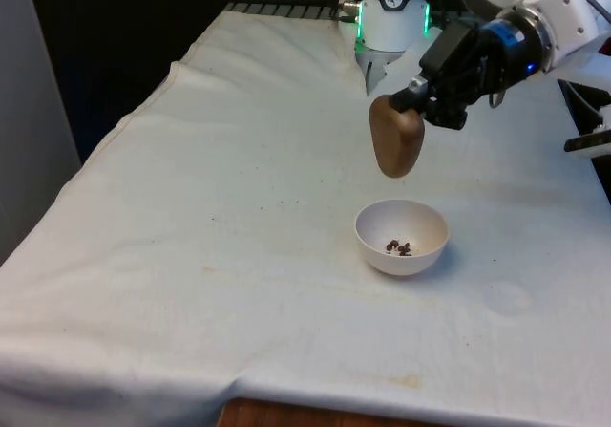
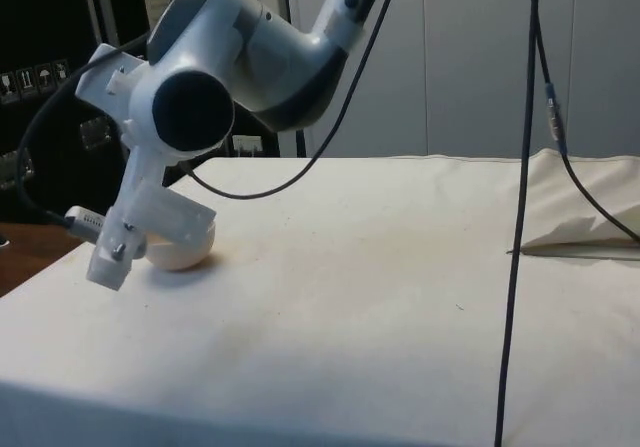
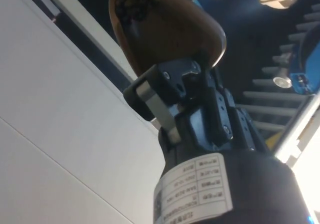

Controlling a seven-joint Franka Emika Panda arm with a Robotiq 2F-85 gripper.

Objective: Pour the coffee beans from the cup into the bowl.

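White cloth (image 1: 239, 207) all across the table, faintly stained and creased, black curtains behind. Over to the front view's right, a white bowl (image 1: 402, 238) sitting on the cloth, upright, with just a few dark coffee beans (image 1: 399, 247) scattered at its bottom. Straight above it, clear of the rim and not touching, a brown cup (image 1: 397, 136) hanging in the air, tipped hard over with its rounded body pointing down toward the bowl. Black gripper (image 1: 416, 102) clamped tight on the cup from the front view's right, fingers (image 3: 160, 101) pressed against the cup's wall in the wrist view. Up close in that wrist view, cup (image 3: 165, 26) mouth showing, and a dark cluster of beans (image 3: 129, 6) sitting inside near the rim. From the side view, bowl (image 2: 185, 252) peeking out pale and round on the cloth behind the white arm (image 2: 220, 62), cup itself hidden there. Cloth around the bowl bare of spilled beans as far as can be made out.
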